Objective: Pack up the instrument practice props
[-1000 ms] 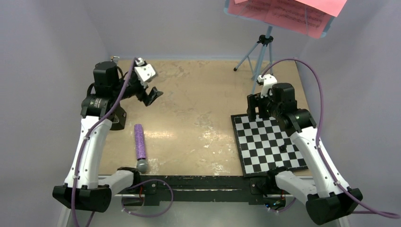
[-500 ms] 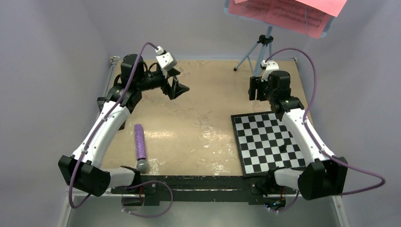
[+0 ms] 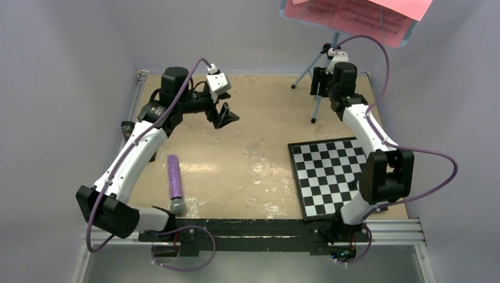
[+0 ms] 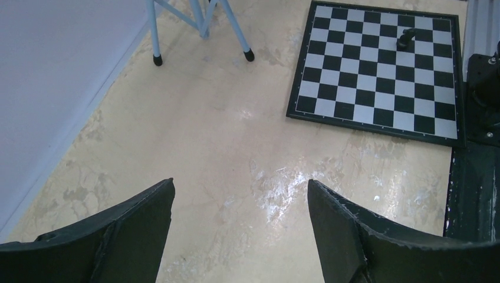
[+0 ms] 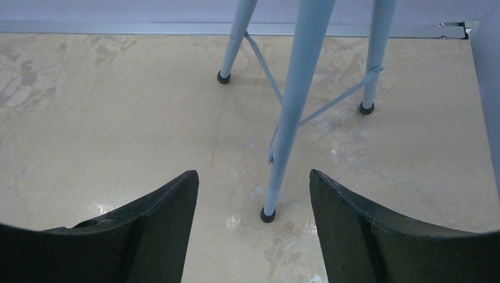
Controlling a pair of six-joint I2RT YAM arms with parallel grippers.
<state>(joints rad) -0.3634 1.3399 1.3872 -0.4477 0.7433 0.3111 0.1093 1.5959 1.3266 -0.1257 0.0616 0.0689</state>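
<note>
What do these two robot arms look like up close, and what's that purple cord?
Both the left arm and right arm have white shells on the long sections and bulky black joints. A purple cable runs along each. A small white block sits at each wrist. The left gripper and right gripper each end in two matte black, curved fingers.

Light-blue stand (image 5: 293, 100), pink pages (image 3: 354, 17), black-and-white checkered board (image 3: 324, 177)

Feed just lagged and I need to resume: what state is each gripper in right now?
Left gripper: open, holding nothing.
Right gripper: open, holding nothing, pointed at a music stand leg.
</note>
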